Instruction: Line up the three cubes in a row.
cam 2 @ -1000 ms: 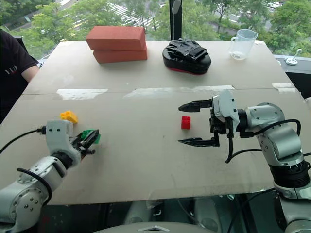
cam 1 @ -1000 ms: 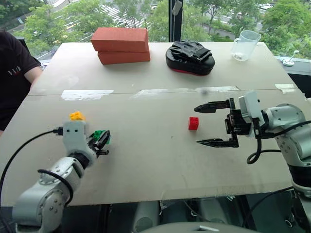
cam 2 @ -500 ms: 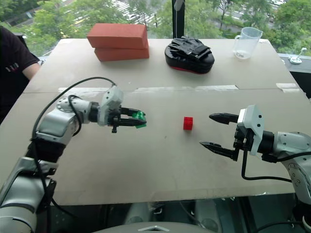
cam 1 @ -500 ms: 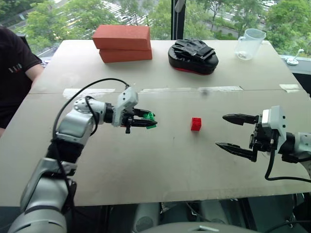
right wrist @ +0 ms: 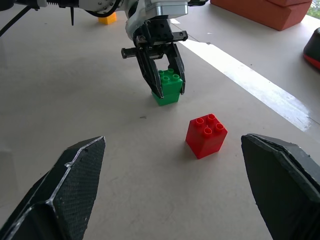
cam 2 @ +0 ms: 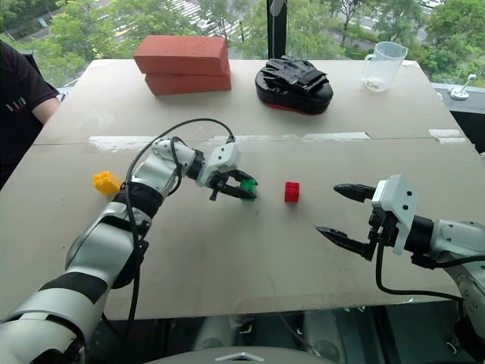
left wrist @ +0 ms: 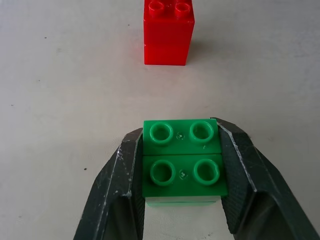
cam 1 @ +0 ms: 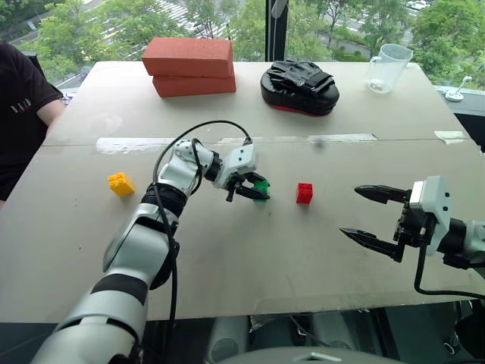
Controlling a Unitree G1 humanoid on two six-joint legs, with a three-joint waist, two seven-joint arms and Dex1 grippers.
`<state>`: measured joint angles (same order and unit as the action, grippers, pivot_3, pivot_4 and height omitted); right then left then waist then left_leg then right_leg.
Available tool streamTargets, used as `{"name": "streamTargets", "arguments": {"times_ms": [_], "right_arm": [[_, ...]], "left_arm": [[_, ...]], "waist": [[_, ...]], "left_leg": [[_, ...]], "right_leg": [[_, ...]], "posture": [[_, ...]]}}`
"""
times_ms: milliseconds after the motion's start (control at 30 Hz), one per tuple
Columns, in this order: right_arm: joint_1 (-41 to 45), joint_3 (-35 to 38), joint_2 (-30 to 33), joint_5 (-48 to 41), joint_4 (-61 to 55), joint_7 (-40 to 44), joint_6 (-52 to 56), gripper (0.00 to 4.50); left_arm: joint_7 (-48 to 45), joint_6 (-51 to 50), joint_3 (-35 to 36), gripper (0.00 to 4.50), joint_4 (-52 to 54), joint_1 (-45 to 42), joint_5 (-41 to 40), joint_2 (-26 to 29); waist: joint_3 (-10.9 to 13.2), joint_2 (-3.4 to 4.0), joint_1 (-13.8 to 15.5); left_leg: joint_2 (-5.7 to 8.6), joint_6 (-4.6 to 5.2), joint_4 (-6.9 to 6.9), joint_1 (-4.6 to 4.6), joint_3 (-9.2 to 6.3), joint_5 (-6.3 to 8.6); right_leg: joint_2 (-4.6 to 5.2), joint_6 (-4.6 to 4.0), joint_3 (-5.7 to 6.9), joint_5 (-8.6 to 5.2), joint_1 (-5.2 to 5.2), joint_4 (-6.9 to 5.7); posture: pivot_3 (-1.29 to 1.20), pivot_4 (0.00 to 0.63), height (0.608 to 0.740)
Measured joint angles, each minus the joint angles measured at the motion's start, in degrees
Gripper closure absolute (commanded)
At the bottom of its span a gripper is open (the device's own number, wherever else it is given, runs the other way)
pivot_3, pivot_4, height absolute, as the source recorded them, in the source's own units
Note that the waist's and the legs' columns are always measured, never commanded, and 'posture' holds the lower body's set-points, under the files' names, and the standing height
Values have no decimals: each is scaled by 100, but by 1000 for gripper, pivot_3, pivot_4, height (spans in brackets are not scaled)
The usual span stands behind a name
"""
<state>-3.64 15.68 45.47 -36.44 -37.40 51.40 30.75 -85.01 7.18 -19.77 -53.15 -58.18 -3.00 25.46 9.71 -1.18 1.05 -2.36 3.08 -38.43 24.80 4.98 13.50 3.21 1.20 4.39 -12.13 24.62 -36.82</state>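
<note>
now l gripper [cam 1: 260,190] clamps green cube [cam 1: 261,186] beside red cube [cam 1: 305,192]; r gripper [cam 1: 371,214] jaws wide.

Green cube [left wrist: 182,160], red cube [left wrist: 168,31] and yellow cube [cam 1: 120,183]: smooth, glossy moulded plastic with studded tops. Counter [cam 1: 227,250]: matt, pale board, faintly speckled. Left pincer [right wrist: 166,85] fingers [left wrist: 112,192]: black with a coarse, grainy finish. Two bricks [cam 1: 189,67] beyond the green cube: matt, rough red-orange. Jug [cam 1: 385,68]: clear plastic.
</note>
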Motion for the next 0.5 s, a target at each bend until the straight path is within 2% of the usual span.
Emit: {"name": "streamTargets", "arguments": {"times_ms": [333,367,400,467,500], "right_arm": [[0,0,106,-130,-33,-77,44,0],[0,0,115,-139,-41,-80,47,0],[-1,1,121,-157,-56,-86,52,0],[-25,3,132,-185,-104,-100,60,0],[-37,3,137,-190,-115,-109,65,0]], "left_arm": [[-43,158,123,3193,-161,-79,223,-124],[-51,164,124,2180,-162,-81,236,-127],[-66,164,125,1963,-166,-81,258,-130],[-81,163,125,1074,-203,-81,303,-146],[-87,161,129,794,-204,-81,303,-151]], "waist": [[0,-1,-6],[-1,-1,-6],[-1,-1,-6],[0,-1,-6],[0,-1,-6]], "left_leg": [[-3,0,-2,-1,-2,0],[-3,0,-2,-1,-2,0],[-3,0,-2,-1,-2,0],[-2,0,-2,-1,-3,0],[-3,0,-3,-1,-4,0]], "right_leg": [[0,0,-1,1,-2,-3],[0,0,0,1,-2,-3],[0,0,0,1,-3,-3],[0,0,1,1,-3,-3],[0,0,1,1,-2,-3]], "posture": [[0,150,740],[0,150,740],[0,150,740],[0,150,740],[0,150,740]]}}
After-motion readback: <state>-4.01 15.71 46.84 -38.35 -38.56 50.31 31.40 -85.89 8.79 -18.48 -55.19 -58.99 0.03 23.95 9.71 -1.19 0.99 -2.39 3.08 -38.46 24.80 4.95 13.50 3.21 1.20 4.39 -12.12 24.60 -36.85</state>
